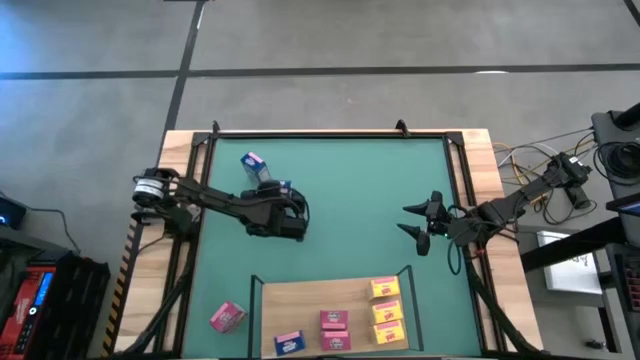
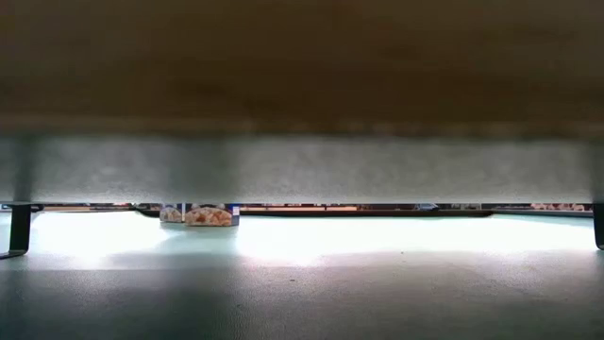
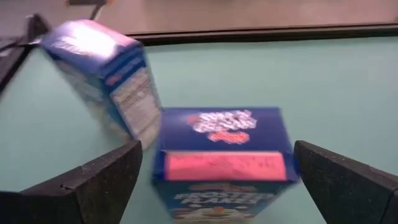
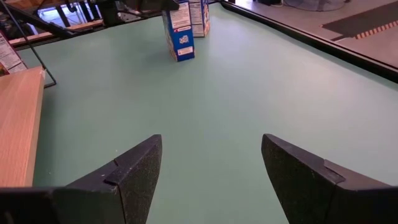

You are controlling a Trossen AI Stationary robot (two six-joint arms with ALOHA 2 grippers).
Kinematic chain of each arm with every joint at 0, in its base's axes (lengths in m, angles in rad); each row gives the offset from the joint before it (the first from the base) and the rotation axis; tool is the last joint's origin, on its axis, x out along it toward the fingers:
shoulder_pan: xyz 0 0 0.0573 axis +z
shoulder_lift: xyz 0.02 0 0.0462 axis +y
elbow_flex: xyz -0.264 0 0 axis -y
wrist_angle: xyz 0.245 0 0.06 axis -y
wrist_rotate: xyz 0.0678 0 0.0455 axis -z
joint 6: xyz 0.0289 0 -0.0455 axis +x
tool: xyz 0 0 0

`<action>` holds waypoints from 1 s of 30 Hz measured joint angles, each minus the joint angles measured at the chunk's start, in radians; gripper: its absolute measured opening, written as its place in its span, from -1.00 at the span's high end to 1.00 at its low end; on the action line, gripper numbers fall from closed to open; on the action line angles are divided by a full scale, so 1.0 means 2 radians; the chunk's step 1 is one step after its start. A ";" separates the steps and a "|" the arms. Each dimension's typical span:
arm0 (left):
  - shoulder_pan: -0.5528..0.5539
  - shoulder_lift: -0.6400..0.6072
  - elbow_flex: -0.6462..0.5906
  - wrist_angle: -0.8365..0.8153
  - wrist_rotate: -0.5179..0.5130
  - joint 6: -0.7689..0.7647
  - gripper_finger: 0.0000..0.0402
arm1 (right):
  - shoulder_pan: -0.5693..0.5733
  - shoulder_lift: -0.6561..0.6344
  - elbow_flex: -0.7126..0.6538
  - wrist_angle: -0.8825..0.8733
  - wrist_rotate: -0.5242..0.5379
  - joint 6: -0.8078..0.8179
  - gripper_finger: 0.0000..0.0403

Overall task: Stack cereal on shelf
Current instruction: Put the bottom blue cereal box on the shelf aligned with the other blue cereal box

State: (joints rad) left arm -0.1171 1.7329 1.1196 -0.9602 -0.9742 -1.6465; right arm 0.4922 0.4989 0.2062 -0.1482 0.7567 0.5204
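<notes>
Cereal box [image 3: 225, 158], blue, stood upright on the mat [image 1: 350, 200] directly between the spread fingers of the left claw [image 3: 217, 186], far nearer to it than the right claw [image 1: 425, 225], whose fingers stood apart.

green mat [image 1: 350, 220], wooden tabletop [image 1: 480, 150], cables [image 1: 520, 155]

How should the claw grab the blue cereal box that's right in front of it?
Grip the blue box across its two narrow sides, coming down from above. It stands upright between the left claw's open fingers, clear of the tilted blue box beside it.
</notes>
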 joint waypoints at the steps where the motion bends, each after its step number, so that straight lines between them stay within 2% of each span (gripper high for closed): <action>1: 0.000 0.000 0.010 -0.024 0.007 -0.013 -0.99 | 0.000 0.000 0.000 0.000 0.000 0.000 -0.32; 5: 0.000 0.000 0.060 -0.104 0.033 -0.055 -0.99 | 0.000 0.000 0.000 0.000 0.000 0.000 -0.32; 7: 0.000 0.000 0.089 -0.129 0.053 -0.052 -0.99 | 0.000 0.000 0.000 0.000 0.000 0.000 -0.32; 9: 0.000 0.000 0.112 -0.139 0.078 -0.011 -0.99 | 0.000 0.000 0.000 0.000 0.000 0.000 -0.32; 14: 0.000 -0.001 0.140 -0.125 0.129 0.150 -0.99 | 0.000 0.000 0.000 0.000 0.000 0.000 -0.32; 17: 0.004 -0.001 0.154 -0.125 0.167 0.156 -0.99 | 0.000 0.000 0.000 0.000 0.000 0.000 -0.32; 19: 0.007 -0.001 0.164 -0.128 0.180 0.146 -0.99 | 0.000 0.000 0.000 0.000 0.000 0.000 -0.32; 21: 0.008 -0.001 0.172 -0.129 0.182 0.173 -0.99 | 0.000 0.000 0.000 0.000 0.000 0.000 -0.32; 30: 0.019 -0.001 0.170 -0.113 0.183 0.560 -0.99 | 0.000 0.000 0.000 0.000 0.000 0.000 -0.32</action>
State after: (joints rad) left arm -0.0791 1.7313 1.4587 -1.1868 -0.6079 -0.5274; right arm 0.4921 0.4990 0.2062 -0.1482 0.7567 0.5205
